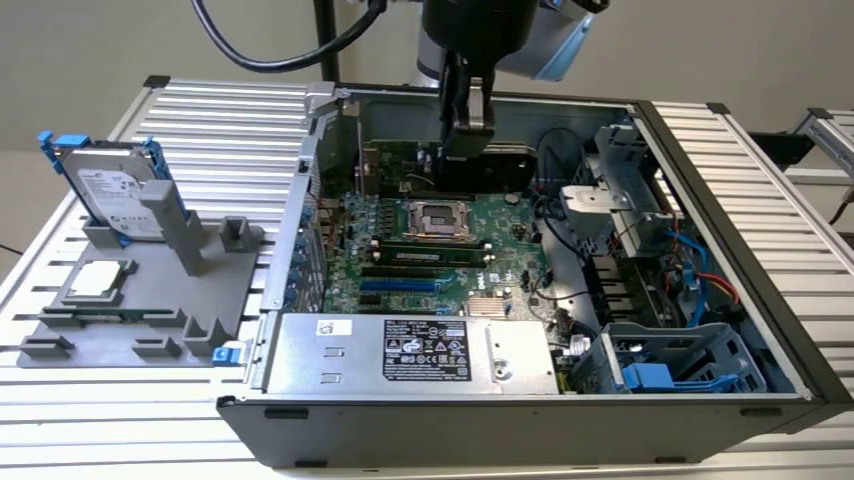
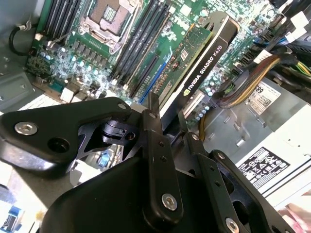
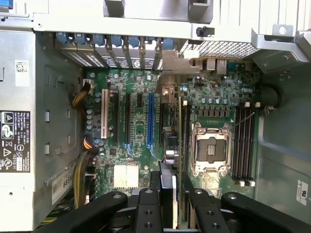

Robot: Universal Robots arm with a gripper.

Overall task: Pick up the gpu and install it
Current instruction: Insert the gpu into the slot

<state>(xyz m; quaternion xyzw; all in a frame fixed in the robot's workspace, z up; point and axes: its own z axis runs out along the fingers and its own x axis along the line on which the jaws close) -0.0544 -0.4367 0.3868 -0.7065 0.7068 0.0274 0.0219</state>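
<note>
My gripper (image 1: pixel 461 150) is shut on the gpu (image 1: pixel 507 168) and holds it inside the open computer case, above the far part of the motherboard (image 1: pixel 461 255). The second wrist view shows the gpu (image 2: pixel 204 58) reaching away from the gripper (image 2: pixel 167 119), with its green board on one face and its black shroud on the other. Seen edge-on in the first wrist view, the gpu (image 3: pixel 170 141) runs from the gripper (image 3: pixel 176 189) toward the case's rear slot openings. There it lies between the CPU socket (image 3: pixel 211 148) and the blue slot (image 3: pixel 150 121).
A silver hard drive in a blue frame (image 1: pixel 114 185) and a small square chip (image 1: pixel 100 280) sit on a grey fixture at the exterior view's left. The power supply (image 1: pixel 400 350), drive cage (image 1: pixel 667 370) and cable bundles (image 1: pixel 681 260) crowd the case's near and right sides.
</note>
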